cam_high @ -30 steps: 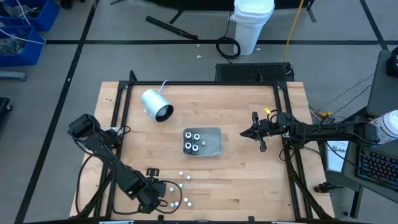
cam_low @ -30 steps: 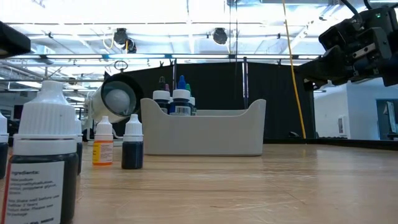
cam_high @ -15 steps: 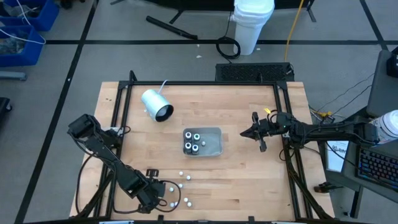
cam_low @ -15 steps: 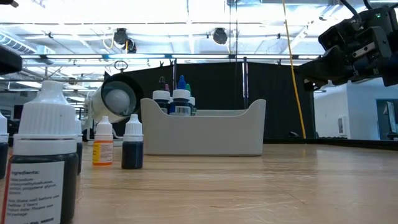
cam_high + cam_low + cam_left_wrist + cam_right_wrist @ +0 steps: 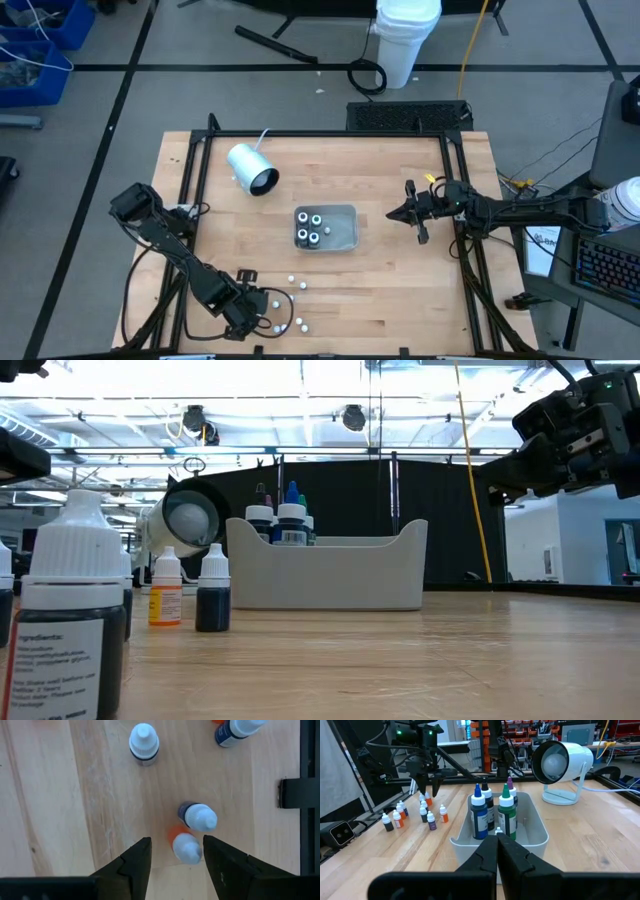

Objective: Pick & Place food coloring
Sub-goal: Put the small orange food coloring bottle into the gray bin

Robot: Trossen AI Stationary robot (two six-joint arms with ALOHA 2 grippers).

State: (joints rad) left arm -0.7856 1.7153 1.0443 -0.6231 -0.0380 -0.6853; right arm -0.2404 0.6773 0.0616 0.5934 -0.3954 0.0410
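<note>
Tray (image 5: 349, 231) at tabletop (image 5: 380, 180) centre with several food coloring bottles (image 5: 311, 229) in its left half, cylinder lamp (image 5: 251, 168) behind-left of tray, loose bottles (image 5: 294, 283) near front edge left of centre, left gripper (image 5: 248, 322) over them, right gripper (image 5: 396, 214) right of tray

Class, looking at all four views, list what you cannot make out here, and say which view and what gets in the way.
- Low view: lower parts of the bottles in the tray, hidden by its wall.
- High view: colours of the loose bottles, too small.
- Left wrist view: one bottle cut by the edge.
- Right wrist view: tray front, behind the shut right claw.
</note>
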